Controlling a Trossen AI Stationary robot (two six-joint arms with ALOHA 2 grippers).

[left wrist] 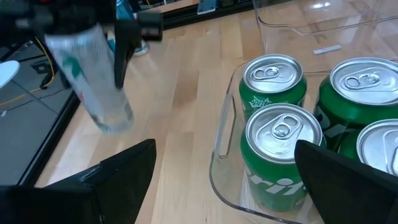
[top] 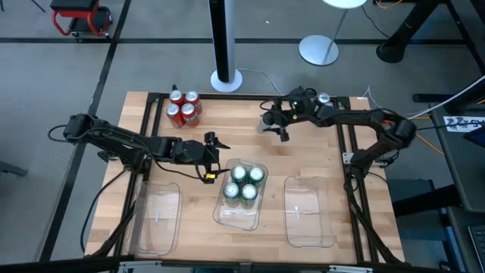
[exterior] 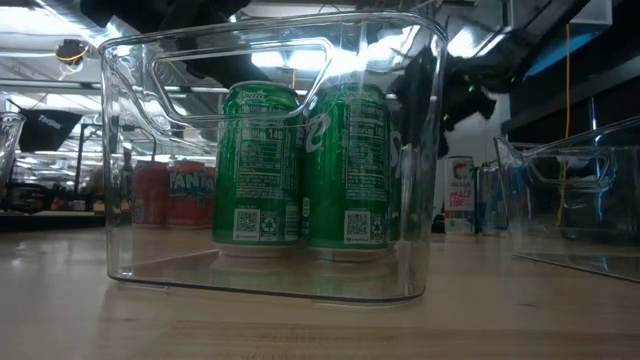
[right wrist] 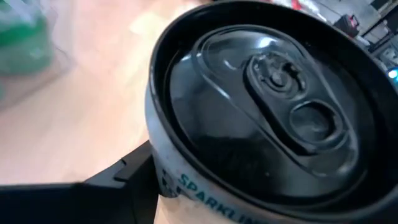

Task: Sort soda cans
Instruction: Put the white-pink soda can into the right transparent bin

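My right gripper (top: 274,123) is shut on a silver-grey soda can (top: 268,120) with teal marks, over the table's far middle. My left gripper (top: 214,155) stands open beside the middle clear tray (top: 241,216); it touches nothing. In that tray several green soda cans (left wrist: 280,149) stand upright on their bases. Several red soda cans (top: 183,108) stand in a cluster at the far left. Another silver can (top: 324,98) stands at the far edge behind my right arm. My right gripper pinches the silver can's side wall (right wrist: 163,177) just below its top rim, between its two fingers (left wrist: 121,53). The fingers come from the table's right, slanting down, and lie across the can. The can is tilted; whether its lower end (left wrist: 112,121) touches the table I cannot tell.
Two more clear trays lie near the front edge, one at the left (top: 157,220) and one at the right (top: 309,212). Bare wood lies between the red cans and the held can. A black frame (top: 345,144) runs along the table's sides.
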